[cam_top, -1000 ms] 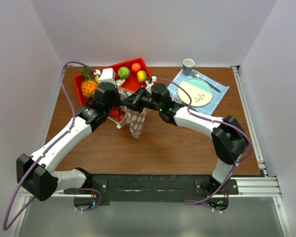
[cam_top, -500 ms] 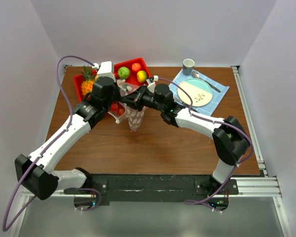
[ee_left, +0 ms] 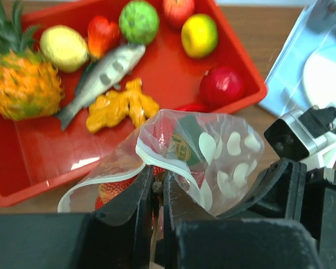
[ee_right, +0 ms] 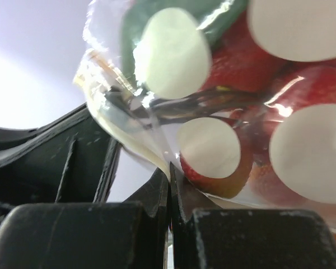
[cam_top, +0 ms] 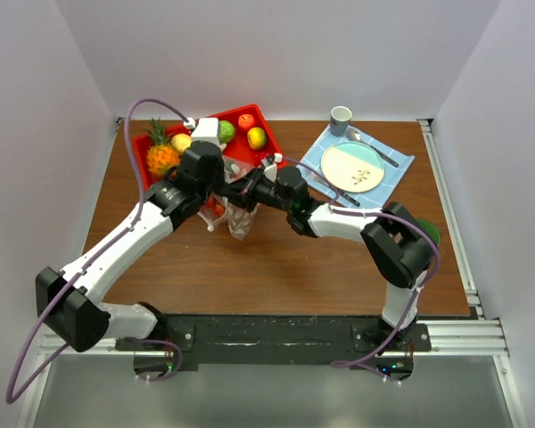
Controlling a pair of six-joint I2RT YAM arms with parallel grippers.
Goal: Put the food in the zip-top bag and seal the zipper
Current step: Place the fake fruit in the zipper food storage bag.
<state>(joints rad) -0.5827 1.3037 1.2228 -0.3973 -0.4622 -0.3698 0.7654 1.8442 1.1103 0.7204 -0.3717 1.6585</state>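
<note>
The dotted zip-top bag [cam_top: 239, 221] hangs between both grippers just in front of the red tray [ee_left: 39, 162]. My left gripper [ee_left: 158, 188] is shut on the bag's rim, where the white zipper [ee_left: 157, 158] curves open. My right gripper [ee_right: 169, 179] is shut on the opposite edge of the bag [ee_right: 213, 145]. Red strawberries [ee_right: 302, 84] lie inside the bag. More food rests in the tray: a green fruit [ee_left: 139, 21], a yellow one [ee_left: 199, 35] and a red one [ee_left: 222, 87]. In the top view the grippers [cam_top: 221, 189] [cam_top: 242, 192] nearly meet above the bag.
The tray also holds a pineapple [ee_left: 22, 89], a lemon [ee_left: 64, 48], a toy fish [ee_left: 103, 75] and a ginger piece [ee_left: 122, 106]. At the back right a plate [cam_top: 351, 167] lies on a blue napkin with a spoon [cam_top: 371, 145] and a cup [cam_top: 341, 118].
Both grippers have kept the bag almost in place. The left wrist has hardly moved, and the right elbow has folded in a little leftward.
</note>
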